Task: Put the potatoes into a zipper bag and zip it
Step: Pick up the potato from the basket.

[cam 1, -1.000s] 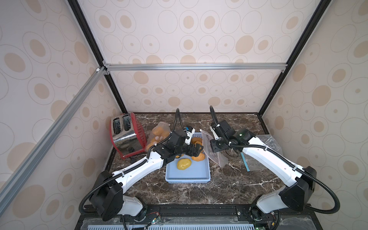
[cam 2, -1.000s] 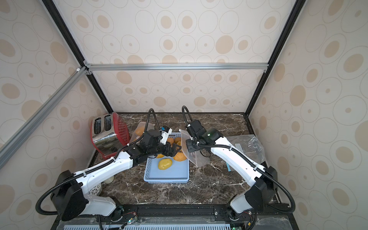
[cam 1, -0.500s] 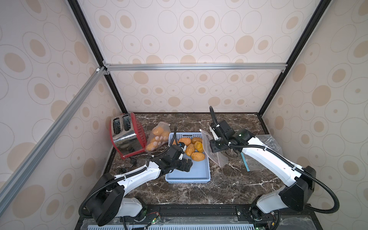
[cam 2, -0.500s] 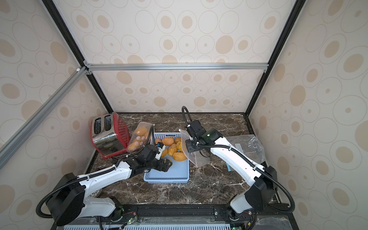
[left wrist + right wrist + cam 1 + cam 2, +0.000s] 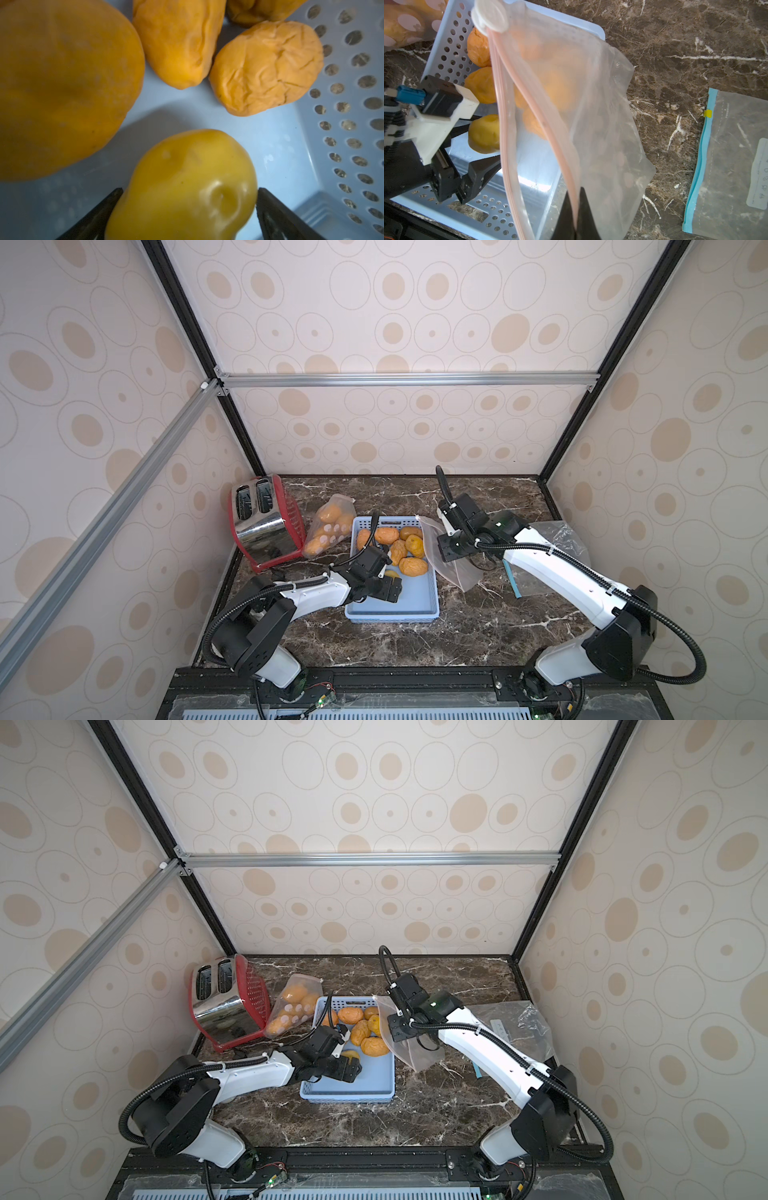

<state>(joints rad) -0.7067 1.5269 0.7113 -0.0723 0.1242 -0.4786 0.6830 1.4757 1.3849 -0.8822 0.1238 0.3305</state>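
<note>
Several orange-tan potatoes (image 5: 409, 566) lie at the far end of a blue perforated basket (image 5: 390, 616). A smoother yellow potato (image 5: 187, 176) lies alone on the basket floor, nearer the front. My left gripper (image 5: 190, 190) is low in the basket and open wide, with one finger on each side of this yellow potato (image 5: 390, 573). My right gripper (image 5: 576, 191) is shut on the pink zip rim of a clear zipper bag (image 5: 591, 124). The bag (image 5: 461, 572) hangs slanted beside the basket's right edge, its mouth gaping toward the basket.
A red toaster (image 5: 264, 522) stands at the back left. A spotted bag full of potatoes (image 5: 328, 526) leans against it. Another clear bag with a blue zip (image 5: 726, 166) lies flat on the marble at the right, partly under my right arm.
My left gripper drew back from the potatoes at the far end of the basket and came down around the yellow potato. The right arm and the bag stayed still.
</note>
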